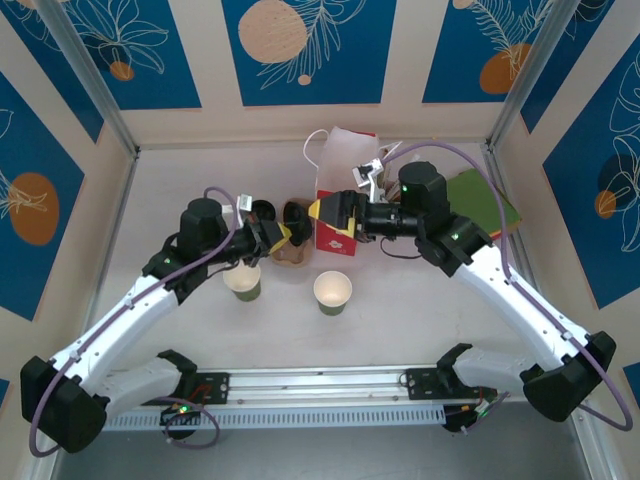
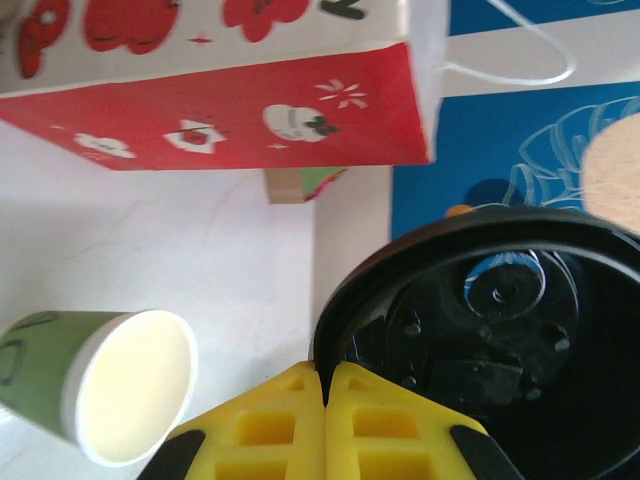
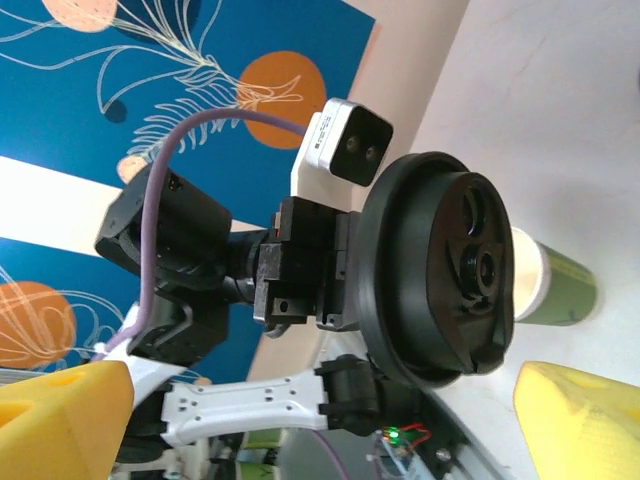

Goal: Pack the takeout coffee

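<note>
Left claw (image 1: 285, 232): yellow fingers pressed together on the rim of a black lid (image 2: 490, 350).
Lid: held on edge above the desk (image 1: 400, 300), between the 2 claws, with its flat face turned toward the right claw.
Right claw (image 1: 330, 215): wide open and holding nothing, level with the lid and just beside it, in front of the bag's lower left corner.
Coffee: I see it in parts. The lid is in the left claw, and the 2 green cups on the desk are uncovered.
Left cup (image 1: 242, 282): upright, cream inside, tucked beside the left arm's forearm.
Right cup (image 1: 333, 292): upright, near the middle of the desk, in front of the bag and apart from it.
Bag (image 1: 338, 195): red and white, standing at the back with its mouth open and a white string handle up.
Brown piece (image 1: 290, 257): lies on the desk below the lid. I cannot tell what it is.
Green board (image 1: 490, 200): flat at the right back corner.
</note>
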Robot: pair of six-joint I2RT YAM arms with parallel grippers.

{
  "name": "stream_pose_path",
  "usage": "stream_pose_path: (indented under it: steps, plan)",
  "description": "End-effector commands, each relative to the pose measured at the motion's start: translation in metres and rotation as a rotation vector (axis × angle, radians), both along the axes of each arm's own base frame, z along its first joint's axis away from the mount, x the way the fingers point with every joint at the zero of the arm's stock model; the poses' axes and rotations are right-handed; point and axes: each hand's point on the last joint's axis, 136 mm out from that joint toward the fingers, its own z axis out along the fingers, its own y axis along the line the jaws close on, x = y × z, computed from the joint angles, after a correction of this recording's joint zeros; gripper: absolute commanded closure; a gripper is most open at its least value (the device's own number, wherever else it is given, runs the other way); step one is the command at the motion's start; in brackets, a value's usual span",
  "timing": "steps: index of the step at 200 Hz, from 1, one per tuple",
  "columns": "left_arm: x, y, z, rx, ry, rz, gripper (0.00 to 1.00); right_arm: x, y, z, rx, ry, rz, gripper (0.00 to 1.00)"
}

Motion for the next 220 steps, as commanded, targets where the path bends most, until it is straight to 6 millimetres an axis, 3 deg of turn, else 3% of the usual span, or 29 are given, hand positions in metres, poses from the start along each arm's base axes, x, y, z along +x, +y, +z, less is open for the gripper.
stream_pose_path:
  steps: [1,62,143,220]
  plan:
    - [0.004,-0.004,0.024,-0.121,-0.037,-0.036,1.00,0.001,0.006,0.009,0.088,0.053,0.020,0.02]
    - [0.005,0.004,0.041,-0.227,-0.046,-0.045,1.00,0.010,0.014,0.004,0.201,0.157,0.039,0.06]
    - [-0.003,0.007,0.050,-0.274,-0.061,-0.059,0.99,0.018,0.026,0.010,0.293,0.231,0.092,0.05]
    - [-0.004,0.008,0.054,-0.282,-0.063,-0.057,0.99,0.021,0.038,0.001,0.291,0.277,0.111,0.08]
